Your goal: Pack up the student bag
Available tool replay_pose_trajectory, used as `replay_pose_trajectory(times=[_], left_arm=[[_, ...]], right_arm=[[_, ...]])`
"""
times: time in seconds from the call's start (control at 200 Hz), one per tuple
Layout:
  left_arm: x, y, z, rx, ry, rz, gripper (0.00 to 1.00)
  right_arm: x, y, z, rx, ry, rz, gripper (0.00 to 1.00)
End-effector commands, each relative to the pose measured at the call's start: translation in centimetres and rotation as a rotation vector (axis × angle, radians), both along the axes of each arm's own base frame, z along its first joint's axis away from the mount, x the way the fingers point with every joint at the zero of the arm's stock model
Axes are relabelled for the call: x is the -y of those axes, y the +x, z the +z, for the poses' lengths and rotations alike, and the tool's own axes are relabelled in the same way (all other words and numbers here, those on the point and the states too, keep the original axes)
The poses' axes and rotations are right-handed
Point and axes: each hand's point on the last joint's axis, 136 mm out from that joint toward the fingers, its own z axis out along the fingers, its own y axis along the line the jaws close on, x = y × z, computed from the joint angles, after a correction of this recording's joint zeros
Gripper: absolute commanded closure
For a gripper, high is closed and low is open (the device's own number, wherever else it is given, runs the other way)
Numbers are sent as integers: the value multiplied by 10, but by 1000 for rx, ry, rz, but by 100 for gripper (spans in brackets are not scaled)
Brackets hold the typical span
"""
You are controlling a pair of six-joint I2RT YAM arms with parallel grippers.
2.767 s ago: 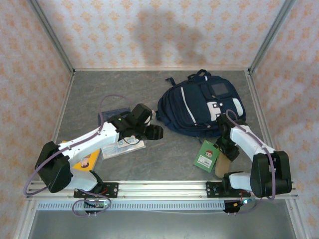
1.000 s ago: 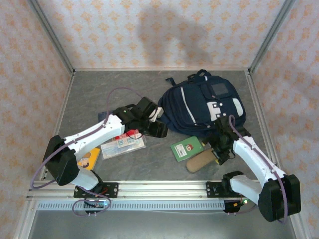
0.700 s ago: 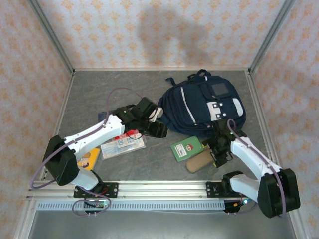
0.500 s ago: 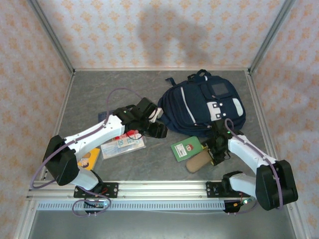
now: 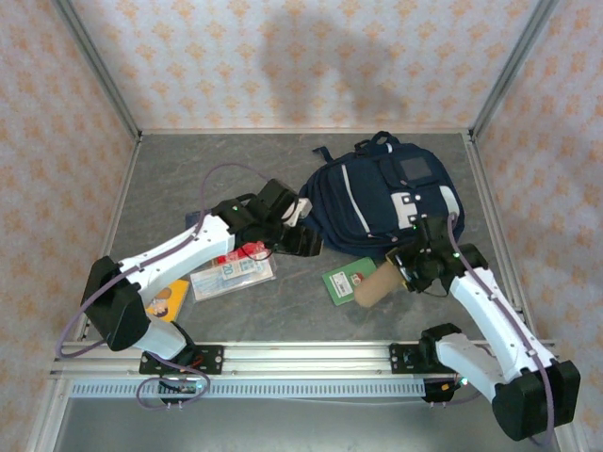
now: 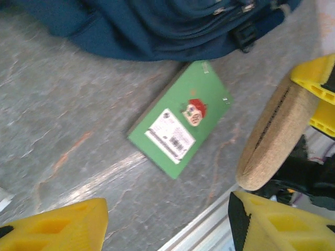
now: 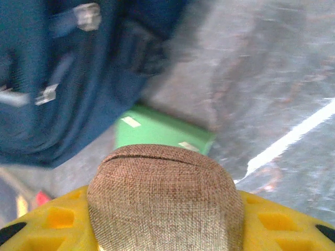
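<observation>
The student bag (image 5: 377, 202) lies at the back right of the table, navy with grey patches; its edge shows in the left wrist view (image 6: 157, 26) and the right wrist view (image 7: 52, 78). My right gripper (image 5: 412, 270) (image 7: 165, 222) is shut on a tan woven pouch (image 5: 377, 285) (image 7: 165, 198) (image 6: 275, 136), held just off the table in front of the bag. A green book (image 5: 349, 280) (image 6: 180, 133) (image 7: 162, 133) lies flat beside the pouch. My left gripper (image 5: 303, 245) (image 6: 167, 230) hangs open by the bag's left edge, nothing between its fingers.
A pile of cards and booklets (image 5: 231, 268) and a yellow book (image 5: 165, 301) lie under the left arm. The metal rail (image 5: 311, 356) runs along the near edge. Patterned walls close in the back and both sides.
The right gripper has closed on the tan pouch and raised it, swinging its free end toward the green book. The left gripper has edged a little to the right.
</observation>
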Motion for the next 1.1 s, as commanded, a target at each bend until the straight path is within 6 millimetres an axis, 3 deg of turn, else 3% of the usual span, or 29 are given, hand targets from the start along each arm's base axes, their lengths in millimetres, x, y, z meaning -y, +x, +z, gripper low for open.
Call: replay_pose_trajectory(times=[0.0,0.115,0.23,0.35,0.53,0.661,0.941,1.096], left_arm=[[22,3,33,14,-132,-55,36],[35,-4,46,2,-206,-126,35],[42,-1,58,18,-283,-107,34],[49,10,68,49,-365,-36,34],[49,23,74,128,-384,29,32],[48,32,72,162,-376,55,32],[54,44,108,274,-488,77,37],[59,44,116,283,-528,58,50]], right_arm=[[-22,26,44,150,53,147,69],[-34,45,75,212,85,196,71],[-39,64,96,286,197,51,71],[-46,84,105,323,381,-144,74],[-53,100,126,330,406,-193,76],[-64,110,135,334,478,-201,76],[-83,112,141,336,550,-197,76],[-87,112,142,337,571,-200,77]])
